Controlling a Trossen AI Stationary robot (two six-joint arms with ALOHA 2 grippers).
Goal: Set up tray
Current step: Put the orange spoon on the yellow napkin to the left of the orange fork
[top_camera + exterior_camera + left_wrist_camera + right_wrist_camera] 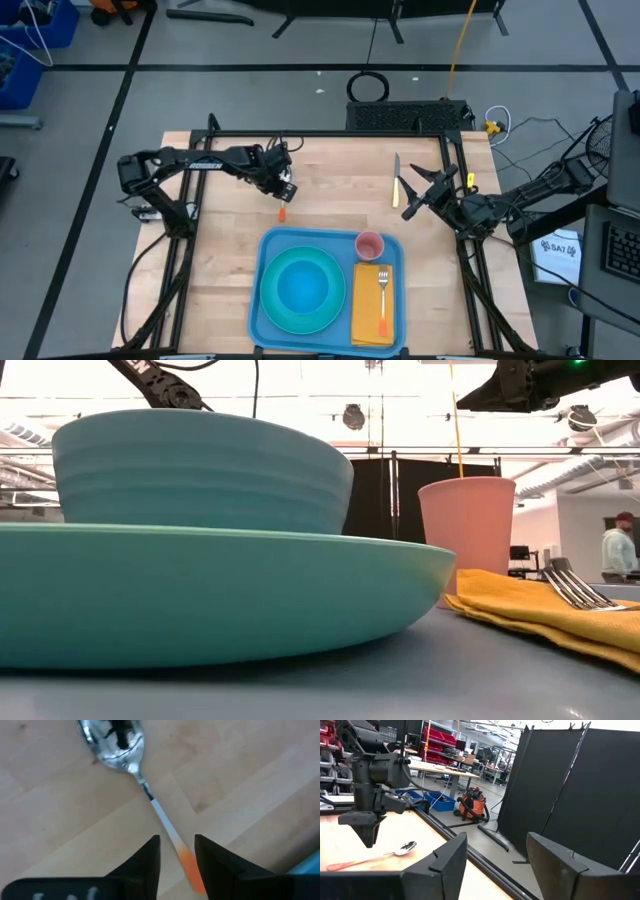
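The blue tray (330,290) lies at the bench's (220,270) near edge, around 6 o'clock, its rim close to that edge. On it: one turquoise plate (303,290) carrying one bowl (200,470), one pink cup (370,244) at its far right corner, one orange-yellow napkin (373,303) with one fork (382,290) on top. Bare wood lies open at 8 o'clock and 4 o'clock. Farther, at 11 o'clock, the left pincer (284,192) hangs spread over one orange-handled spoon (150,800), fingers either side of the handle. At 2 o'clock the right pincer (412,208) is spread, empty, beside one knife (397,178) near the far edge.
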